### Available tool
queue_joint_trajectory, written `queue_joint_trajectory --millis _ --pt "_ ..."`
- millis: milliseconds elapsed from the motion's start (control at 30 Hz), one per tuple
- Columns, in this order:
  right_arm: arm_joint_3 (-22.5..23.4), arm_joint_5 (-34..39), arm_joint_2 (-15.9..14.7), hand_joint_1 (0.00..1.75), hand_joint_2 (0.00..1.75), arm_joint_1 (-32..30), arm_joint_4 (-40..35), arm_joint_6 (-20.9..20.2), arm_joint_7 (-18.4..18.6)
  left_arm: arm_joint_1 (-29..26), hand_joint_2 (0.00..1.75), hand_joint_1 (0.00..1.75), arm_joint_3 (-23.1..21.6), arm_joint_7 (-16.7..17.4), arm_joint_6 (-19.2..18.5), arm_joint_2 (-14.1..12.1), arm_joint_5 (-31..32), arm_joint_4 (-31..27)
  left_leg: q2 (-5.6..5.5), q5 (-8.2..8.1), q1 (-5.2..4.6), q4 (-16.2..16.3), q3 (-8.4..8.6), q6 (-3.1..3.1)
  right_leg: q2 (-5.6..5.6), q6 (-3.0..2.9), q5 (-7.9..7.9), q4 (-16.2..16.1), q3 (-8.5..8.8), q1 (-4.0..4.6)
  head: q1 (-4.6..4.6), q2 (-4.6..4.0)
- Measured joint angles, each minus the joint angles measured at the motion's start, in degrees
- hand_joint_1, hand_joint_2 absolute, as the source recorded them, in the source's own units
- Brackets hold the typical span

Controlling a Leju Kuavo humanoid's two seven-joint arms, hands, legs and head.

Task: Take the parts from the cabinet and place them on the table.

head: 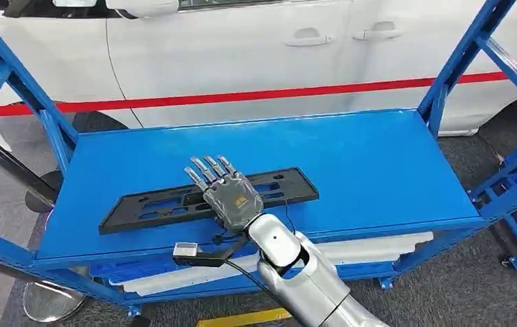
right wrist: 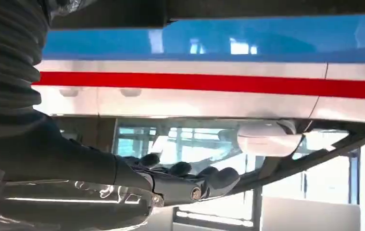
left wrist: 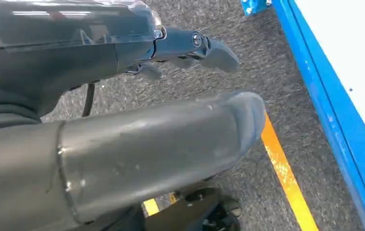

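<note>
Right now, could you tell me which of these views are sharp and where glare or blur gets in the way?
Head view: evenly lit and fairly sharp, with soft sheen on the blue shelf beside the black part. Left wrist view: the left hand is close and soft, with glare streaks on its cover. Right wrist view: bright reflections on the white car; the right hand is dark.

One black part (head: 208,199) (long, slotted, flat on the shelf); one blue shelf rack (head: 378,157); one white car (head: 242,54) behind it, two door handles (head: 308,37) visible; one red stripe (head: 255,95) across the car; one yellow floor line (left wrist: 283,173); one robot hand (head: 227,191) over the part.
</note>
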State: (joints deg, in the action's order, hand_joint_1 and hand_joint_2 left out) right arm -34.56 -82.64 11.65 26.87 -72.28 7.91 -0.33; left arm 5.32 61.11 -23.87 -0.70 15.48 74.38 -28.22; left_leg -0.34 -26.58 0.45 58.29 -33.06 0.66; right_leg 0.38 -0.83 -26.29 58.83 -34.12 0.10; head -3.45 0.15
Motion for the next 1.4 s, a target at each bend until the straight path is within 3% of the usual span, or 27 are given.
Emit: queue_joint_trajectory --millis 67,133,200,267,333,400,433,467,567,600,633,733,767,800,833,867,900,933,967,1033,1133,1167,1233,1267,1300,1333,1400 --pt "0.4 0.1 0.0 0.0 1.75 0.1 -0.5 -0.2 0.0 -0.2 0.0 0.0 0.0 0.0 0.2 -0.3 -0.2 0.5 0.0 0.29 0.16 -0.4 0.14 0.54 0.01 0.62 0.12 -0.3 0.21 0.04 0.02 0.0" --pt "0.8 -0.6 -0.1 0.0 1.75 0.3 -0.7 -0.4 0.2 -0.2 0.0 0.0 0.0 -0.1 0.4 -0.3 -0.2 0.9 0.18 0.74 0.64 -1.2 0.66 1.39 -0.07 1.14 -1.9 2.1 -0.64 0.04 -0.04 0.0" --pt "1.2 -1.2 -0.3 0.0 1.75 0.2 -0.5 -0.5 0.3 -0.2 0.0 0.0 0.0 -0.1 0.5 -0.4 -0.2 1.3 0.22 0.7 0.57 -1.2 0.62 1.63 -0.07 1.58 -6.22 10.5 -4.77 -0.25 -0.02 0.0" --pt "1.5 -1.6 -0.7 0.0 1.75 -0.1 0.0 -0.5 0.5 -0.3 0.0 0.0 0.0 -0.1 0.5 -0.5 -0.2 1.7 0.24 0.63 0.53 -1.1 0.57 1.73 -0.08 1.88 -8.09 17.3 -8.44 -0.45 0.0 0.0" --pt "1.5 -2.6 -0.9 0.0 1.75 -0.2 0.9 -0.6 0.8 -0.3 0.0 0.0 0.0 -0.1 0.5 -0.5 -0.2 1.8 0.12 0.5 0.54 -1.1 0.75 1.65 -0.11 1.9 -4.61 13.9 -7.2 -0.62 0.0 0.0" --pt "1.6 -3.3 -1.0 0.0 1.75 -0.2 2.4 -0.4 0.8 -0.3 0.0 0.0 -0.1 0.0 0.3 -0.5 -0.2 1.8 -0.04 0.17 0.53 -1.0 1.2 1.29 -0.14 1.46 0.96 3.1 -1.92 -0.69 -0.02 0.0" --pt "1.6 -3.4 -1.0 0.0 1.75 -0.2 3.3 -0.2 0.9 -0.3 0.0 0.0 -0.2 0.1 0.2 -0.5 -0.2 1.8 -0.06 -0.03 0.42 -1.0 1.17 1.05 -0.14 1.06 0.72 0.1 -0.37 -0.53 0.0 0.0" --pt "1.6 -3.4 -1.0 0.0 1.75 -0.3 4.3 0.0 0.9 -0.2 0.0 0.0 -0.2 0.1 0.1 -0.5 -0.2 1.8 -0.09 -0.16 0.15 -0.6 0.94 0.74 -0.08 0.95 0.73 -0.6 -0.4 -0.27 0.0 0.0" --pt "1.7 -3.5 -1.2 0.0 1.75 -1.2 6.8 0.9 1.0 -0.4 0.0 0.0 -0.2 0.2 -0.3 -0.5 -0.2 1.8 -0.05 -0.16 0.27 -1.0 1.04 -0.18 0.09 0.35 0.66 -0.4 -0.56 -0.1 -0.02 0.0" --pt "1.7 -3.5 -1.2 0.0 1.75 -1.4 7.3 1.1 1.0 -0.4 0.0 0.0 -0.3 0.3 -0.5 -0.5 -0.2 1.8 -0.05 -0.76 0.39 -0.7 0.86 -0.55 0.03 -0.24 0.95 -1.1 -0.11 -0.76 0.0 0.0" --pt "1.8 -3.4 -1.2 0.0 1.75 -1.6 7.9 1.4 1.0 -0.4 0.0 0.0 -0.3 0.3 -0.5 -0.5 -0.2 1.7 0.01 -1.79 0.39 0.7 0.58 -0.76 -0.03 -0.45 0.92 -1.3 0.19 -0.74 0.0 0.0" --pt "2.1 -3.3 -1.3 0.0 1.75 -2.2 9.5 1.6 1.1 -0.5 0.0 0.0 -0.3 0.3 -0.6 -0.5 -0.2 1.7 0.03 -7.74 0.63 13.4 -5.61 -1.46 -0.28 -1.0 0.76 -1.3 0.26 -0.67 0.0 0.0" --pt "2.3 -3.2 -1.4 0.0 1.75 -2.6 10.0 1.8 1.3 -0.7 0.0 0.0 -0.3 0.3 -0.7 -0.5 -0.2 1.7 0.04 -8.45 0.66 16.6 -7.39 -1.61 -0.28 -1.03 0.73 -1.3 0.25 -0.63 0.02 0.0" --pt "2.5 -3.2 -1.4 0.33 1.75 -2.7 10.3 1.9 1.4 -0.8 0.0 0.0 -0.2 0.4 -0.7 -0.5 -0.2 1.7 0.05 -7.65 0.68 17.0 -7.77 -1.66 -0.2 -1.02 0.67 -1.2 0.34 -0.63 0.02 0.0" --pt "2.7 -3.1 -1.4 0.33 1.75 -2.7 10.6 1.8 1.6 -1.0 0.0 0.0 -0.2 0.4 -0.7 -0.5 -0.2 1.7 0.05 -5.67 0.68 14.7 -6.84 -1.59 -0.06 -0.95 0.58 -1.2 0.51 -0.63 0.02 0.0" --pt "2.9 -3.0 -1.4 1.4 1.75 -2.6 11.0 1.8 1.8 -0.9 0.0 0.0 -0.2 0.4 -0.7 -0.5 -0.2 1.7 0.06 -2.63 0.68 9.7 -4.51 -1.39 0.03 -0.8 0.43 -1.2 0.81 -0.63 0.02 0.0" --pt "3.2 -2.7 -1.3 1.41 1.75 -2.6 11.4 1.8 1.9 -0.9 0.0 0.0 -0.3 0.4 -0.8 -0.5 -0.2 1.7 0.08 0.17 0.68 3.9 -1.68 -1.11 0.04 -0.57 0.23 -1.1 1.14 -0.63 0.0 0.0" --pt "3.4 -2.6 -1.2 1.47 1.75 -2.5 11.8 1.8 1.9 -0.8 0.0 0.0 -0.3 0.4 -0.8 -0.5 -0.2 1.7 0.12 0.78 0.64 -0.2 0.11 -0.75 0.01 -0.36 0.07 -1.1 1.3 -0.62 0.0 0.0" --pt "3.7 -2.1 -1.2 1.55 1.75 -2.4 12.4 1.9 1.9 -0.6 0.0 0.0 -0.3 0.4 -0.8 -0.5 -0.2 1.7 0.04 0.42 0.25 -0.9 0.63 -0.55 0.05 -0.01 -0.09 -0.8 1.16 -0.2 0.0 0.0" --pt "4.4 -1.5 -1.1 1.71 1.75 -2.2 13.8 3.0 1.6 -0.6 0.0 0.0 -0.3 0.3 -0.7 -0.5 -0.2 1.7 -0.09 0.5 0.1 -0.6 0.42 -0.09 0.02 0.61 0.12 -1.0 1.11 -0.38 0.0 0.0" --pt "4.9 -0.6 -0.6 1.71 1.75 -1.8 15.9 4.7 1.2 -0.5 0.0 0.0 -0.3 0.0 -0.5 -0.3 -0.2 1.7 0.1 1.12 0.63 -1.4 0.7 1.18 -0.03 1.5 -0.98 0.1 0.79 -0.42 0.0 0.0" --pt "5.1 -0.5 -0.5 1.71 1.75 -1.4 16.7 5.2 0.9 -0.4 0.0 0.0 -0.3 0.0 -0.3 -0.3 -0.4 1.7 0.17 1.12 0.64 -1.4 0.59 1.61 -0.1 1.6 -3.18 3.2 -0.59 -0.48 0.0 0.0" --pt "5.2 -0.1 -0.3 1.71 1.75 -1.1 18.3 5.9 0.7 -0.3 0.0 0.0 -0.3 0.0 -0.3 -0.2 -0.6 1.7 0.32 1.11 0.55 -1.3 0.47 1.62 -0.1 1.93 -7.89 12.9 -5.15 -0.53 0.0 0.0" --pt "5.2 0.0 -0.2 1.75 1.75 -1.0 18.8 6.0 0.6 -0.3 0.0 0.0 -0.3 0.1 -0.2 -0.2 -0.7 1.7 0.35 1.11 0.54 -1.3 0.45 1.62 -0.11 2.01 -8.77 16.2 -6.77 -0.53 0.0 0.0" --pt "5.2 0.2 -0.1 1.75 1.75 -0.7 19.2 6.1 0.4 -0.3 0.0 0.0 -0.3 0.1 -0.2 -0.1 -0.7 1.7 0.35 1.1 0.53 -1.3 0.51 1.61 -0.12 1.98 -8.26 17.0 -7.17 -0.55 0.0 0.0" --pt "5.1 0.3 0.2 1.75 1.75 -0.5 19.7 6.1 0.2 -0.3 0.0 0.0 -0.3 0.1 -0.2 -0.1 -0.7 1.7 0.3 1.05 0.53 -1.3 0.6 1.61 -0.13 1.91 -6.6 15.2 -6.29 -0.55 0.0 0.0" --pt "5.1 0.6 0.7 1.75 1.75 -0.2 20.4 6.0 0.2 -0.3 0.0 0.0 -0.3 0.2 -0.2 0.0 -0.8 1.7 0.05 0.93 0.52 -1.2 0.88 1.47 -0.13 1.4 -1.48 5.7 -1.52 -0.52 0.0 0.0"
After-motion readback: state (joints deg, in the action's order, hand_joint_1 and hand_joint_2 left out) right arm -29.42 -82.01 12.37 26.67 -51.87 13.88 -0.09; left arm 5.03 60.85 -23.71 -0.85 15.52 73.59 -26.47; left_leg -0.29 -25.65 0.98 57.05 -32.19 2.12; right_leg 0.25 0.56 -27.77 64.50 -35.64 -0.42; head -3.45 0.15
